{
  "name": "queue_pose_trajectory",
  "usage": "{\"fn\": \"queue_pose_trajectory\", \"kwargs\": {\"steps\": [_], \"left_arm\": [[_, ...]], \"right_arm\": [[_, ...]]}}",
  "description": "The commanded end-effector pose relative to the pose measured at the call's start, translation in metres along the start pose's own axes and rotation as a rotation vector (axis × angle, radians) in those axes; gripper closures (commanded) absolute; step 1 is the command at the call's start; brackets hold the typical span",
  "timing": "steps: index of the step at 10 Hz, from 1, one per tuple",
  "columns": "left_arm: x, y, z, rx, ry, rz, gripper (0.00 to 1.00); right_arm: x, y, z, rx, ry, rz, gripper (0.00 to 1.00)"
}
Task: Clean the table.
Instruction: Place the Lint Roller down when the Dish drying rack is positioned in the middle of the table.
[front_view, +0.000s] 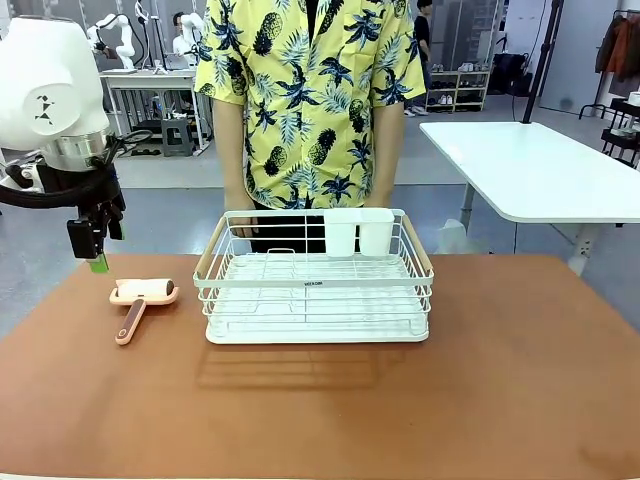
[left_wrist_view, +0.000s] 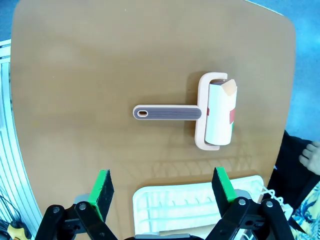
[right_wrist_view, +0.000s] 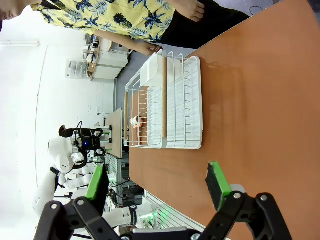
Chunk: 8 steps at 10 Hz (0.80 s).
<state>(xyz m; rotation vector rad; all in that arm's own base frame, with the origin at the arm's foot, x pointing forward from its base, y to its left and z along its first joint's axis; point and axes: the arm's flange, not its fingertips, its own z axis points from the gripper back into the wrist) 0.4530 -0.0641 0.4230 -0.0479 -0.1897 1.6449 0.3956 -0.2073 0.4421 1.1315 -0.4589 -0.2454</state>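
we see a white wire dish rack (front_view: 318, 285) with wooden side handles and two white cups (front_view: 358, 232) at its far edge. a pink lint roller (front_view: 140, 299) lies just left of it, handle toward us. behind stands a person in a pineapple-print shirt (front_view: 310, 95); a white table (front_view: 540, 170) is farther right.

The left arm enters at the upper left of the front view, wrist bent downward, its left tool (front_view: 97, 262) hanging with green pads apart. The right tool (right_wrist_view: 157, 184) rises from the frame's bottom, fingers spread wide, gripping nothing.
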Motion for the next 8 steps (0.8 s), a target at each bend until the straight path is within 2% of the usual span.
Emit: {"fn": "queue_pose_trajectory", "kwargs": {"steps": [1,8], "left_arm": [[0.0009,0.0001,0.0013,-0.001,0.007,0.006,0.0],[0.0009,0.0001,0.0013,-0.001,0.007,0.006,0.0]], "right_arm": [[-0.0001,0.0026,0.0007,0.018,-0.005,0.014,0.0],[-0.0001,0.0026,0.0007,0.018,-0.005,0.014,0.0]]}}
